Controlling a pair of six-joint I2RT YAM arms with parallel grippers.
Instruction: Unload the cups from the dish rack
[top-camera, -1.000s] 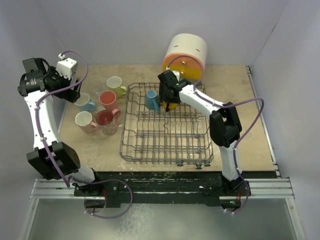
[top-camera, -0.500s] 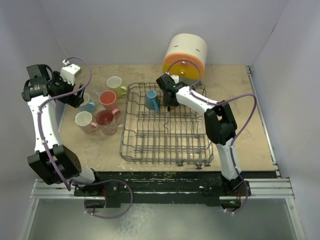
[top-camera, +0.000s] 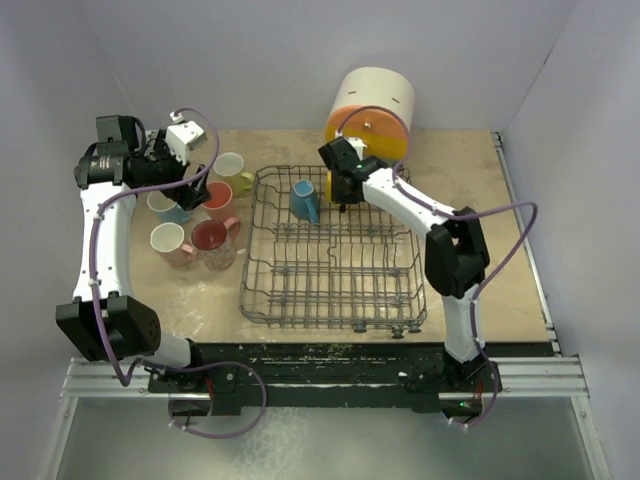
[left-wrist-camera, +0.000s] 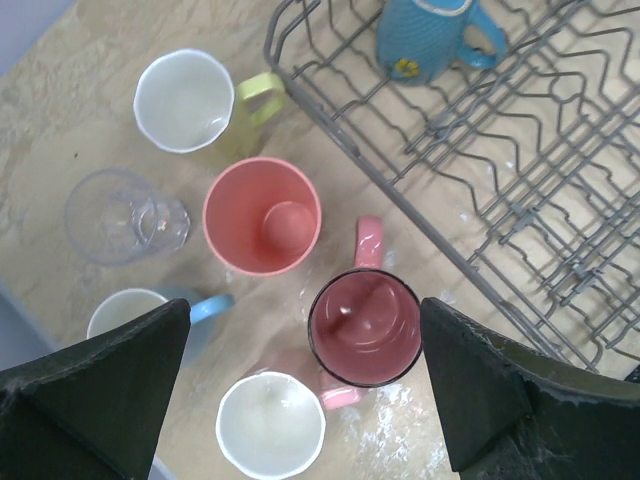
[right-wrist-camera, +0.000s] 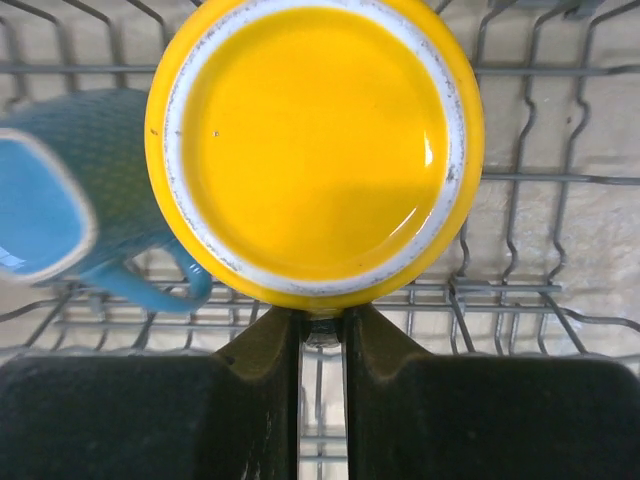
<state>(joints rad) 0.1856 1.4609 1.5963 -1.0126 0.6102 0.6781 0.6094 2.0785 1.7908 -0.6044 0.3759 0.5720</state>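
Top camera sees all; left wrist camera looks down at mugs, right at rack.

Grey metal-wire dish rack, glossy yellow cup, clear glass, matt speckled table.

Your left arm rises beside the left side of the dish rack, with the wrist bent over. The left gripper points down just left of the rack's far-left corner, its fingers spread wide and holding nothing. Your right arm reaches from the rack's near-right side to its far edge. There the right gripper points down, its fingers almost together and pinching the yellow cup.
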